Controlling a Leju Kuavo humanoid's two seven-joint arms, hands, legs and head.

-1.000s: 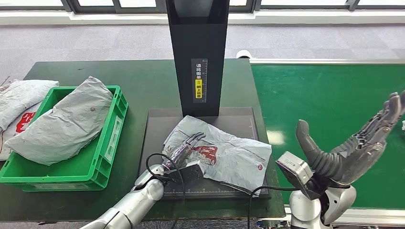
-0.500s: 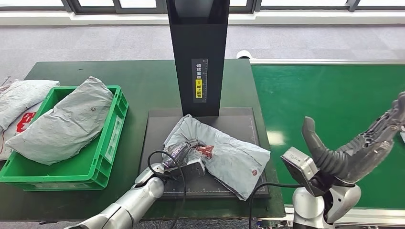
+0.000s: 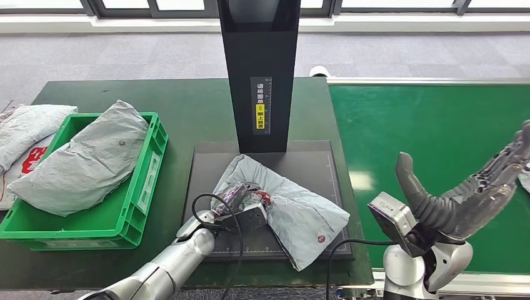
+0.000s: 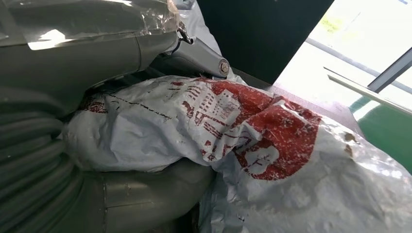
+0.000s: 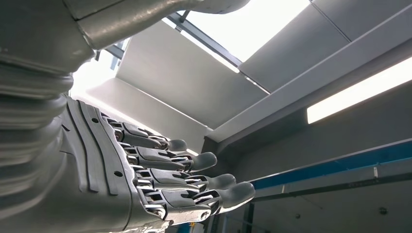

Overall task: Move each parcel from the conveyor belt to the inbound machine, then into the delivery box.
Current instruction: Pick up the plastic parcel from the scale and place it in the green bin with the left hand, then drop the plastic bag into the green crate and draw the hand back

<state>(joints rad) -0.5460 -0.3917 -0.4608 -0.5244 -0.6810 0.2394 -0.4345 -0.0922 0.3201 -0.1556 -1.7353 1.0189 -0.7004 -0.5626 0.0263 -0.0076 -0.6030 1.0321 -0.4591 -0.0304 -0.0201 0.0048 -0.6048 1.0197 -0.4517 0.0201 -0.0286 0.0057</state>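
Note:
A grey plastic parcel with red print lies crumpled on the dark plate of the inbound machine, below its black column. My left hand grips the parcel's near left part, its fingers curled into the bunched wrapping. In the left wrist view the thumb and fingers close around the red-printed parcel. My right hand is raised over the green conveyor belt, palm up, fingers spread and holding nothing. The right wrist view has the right hand against the ceiling.
A green delivery box at the left holds one grey parcel. Further grey parcels lie on the green table beyond the box's left side. Another parcel's edge peeks in at the belt's right border.
My left hand has curled its fingers into the parcel, bunching it and swinging its right end towards me and leftward. My right hand has shifted slightly right and stays spread.

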